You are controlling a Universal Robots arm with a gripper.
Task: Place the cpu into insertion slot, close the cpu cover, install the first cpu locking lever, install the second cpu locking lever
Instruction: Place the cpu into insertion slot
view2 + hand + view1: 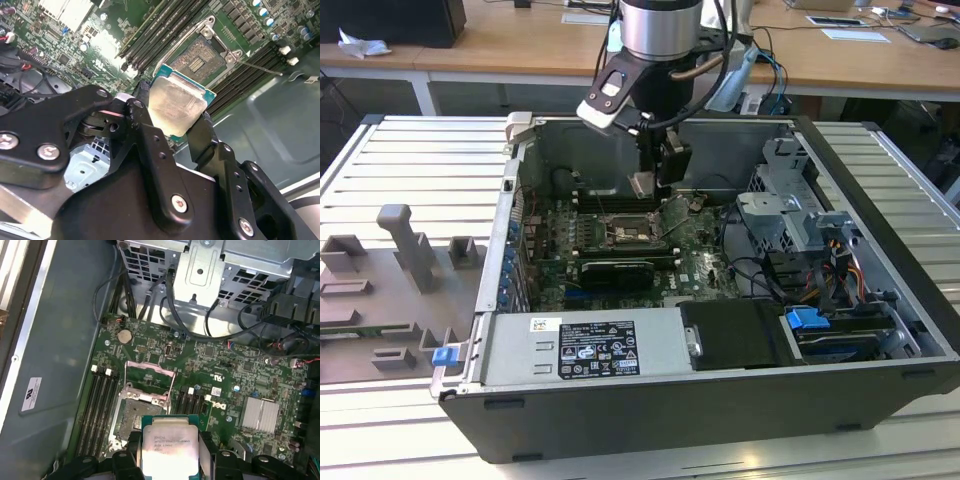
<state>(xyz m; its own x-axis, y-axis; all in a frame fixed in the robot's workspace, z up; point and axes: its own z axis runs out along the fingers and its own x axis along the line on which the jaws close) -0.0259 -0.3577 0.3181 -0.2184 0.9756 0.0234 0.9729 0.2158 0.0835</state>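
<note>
Open computer case [720,410] on a slatted metal table [420,160].
Power supply [585,350] along its near wall; grey fixture [405,250] lies at the exterior view's left.

The cpu [170,445] was held between the black jaws, metal face to camera, over the green board [225,375]. The insertion slot [136,421] lay bare; the cpu cover [149,381] stood flipped open beside it.

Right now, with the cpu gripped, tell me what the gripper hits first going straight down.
Likely the open insertion slot, with the held cpu touching before the gripper itself; depth is unclear.
</note>
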